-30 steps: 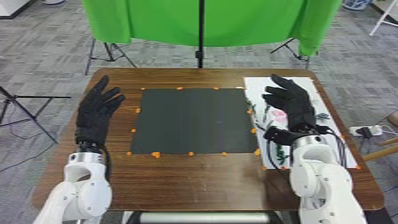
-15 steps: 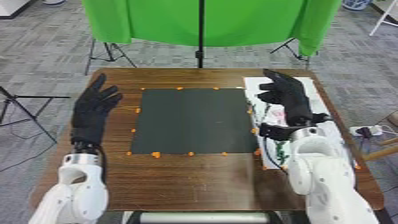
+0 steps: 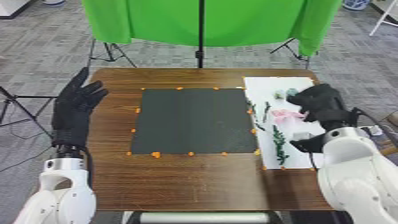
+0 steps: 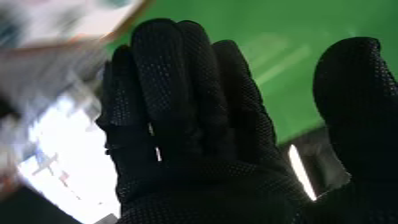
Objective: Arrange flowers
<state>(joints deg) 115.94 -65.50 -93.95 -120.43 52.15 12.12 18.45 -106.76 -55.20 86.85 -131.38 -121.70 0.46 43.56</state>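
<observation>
- Hovering over the white sheet's (image 3: pixel 271 85) right edge, the right hand (image 3: pixel 320 102) has fingers straight and together, thumb apart.
- Pink flower (image 3: pixel 284 116): on the sheet, just left of that hand.
- Leafy green sprig (image 3: pixel 279 142): nearer.
- Left hand (image 3: pixel 71 110): by the surface's (image 3: pixel 204 185) left edge, fingers straight.
- Dark mat (image 3: pixel 191 122): between.

right robot hand (image 3: pixel 323 103): farther right | left robot hand (image 3: pixel 71 111): farther left | pink flower (image 3: pixel 285 116): more exposed

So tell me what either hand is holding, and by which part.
Nothing is held: the left hand is open and empty, and the right hand has straight fingers around nothing.
</observation>
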